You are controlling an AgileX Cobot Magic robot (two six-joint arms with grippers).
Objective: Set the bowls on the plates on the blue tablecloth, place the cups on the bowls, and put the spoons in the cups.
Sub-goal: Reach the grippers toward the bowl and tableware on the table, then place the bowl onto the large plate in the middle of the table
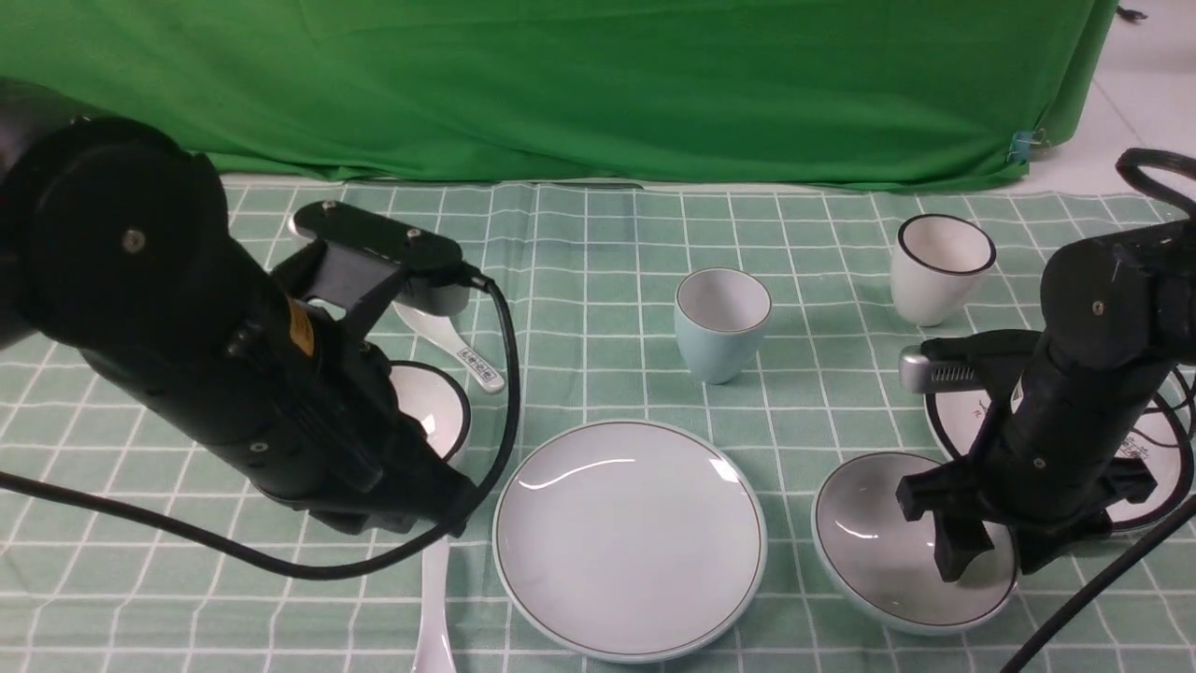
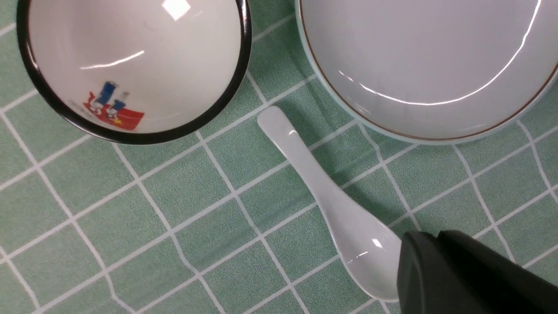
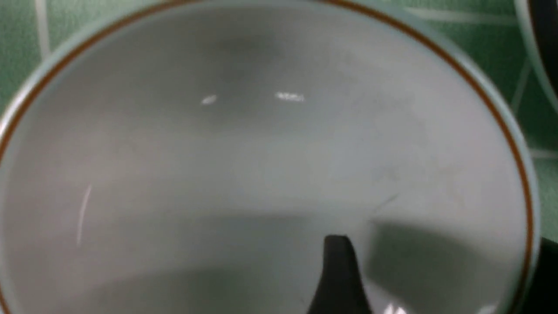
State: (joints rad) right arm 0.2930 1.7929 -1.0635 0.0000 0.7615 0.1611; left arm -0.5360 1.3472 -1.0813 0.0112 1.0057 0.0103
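Note:
My right gripper (image 1: 995,556) is open and straddles the right rim of the pale blue-grey bowl (image 1: 888,542) on the blue tablecloth (image 1: 607,243). One finger (image 3: 338,261) is inside the bowl (image 3: 261,165) and the other is outside. My left gripper (image 2: 436,240) looks shut and empty, just above the plain spoon (image 2: 340,218), which also shows in the front view (image 1: 433,608). The black-rimmed bowl (image 1: 434,407) sits beside it (image 2: 130,65). The pale blue-grey plate (image 1: 628,537) is empty. The cartoon plate (image 1: 1154,439) lies under my right arm. The labelled spoon (image 1: 462,353), pale blue-grey cup (image 1: 721,322) and black-rimmed cup (image 1: 939,266) stand apart.
The bright green backdrop cloth (image 1: 561,84) hangs behind the table. My left arm's cable (image 1: 187,542) trails across the cloth at the near left. My right arm's cable (image 1: 1103,584) runs past the pale bowl at the near right.

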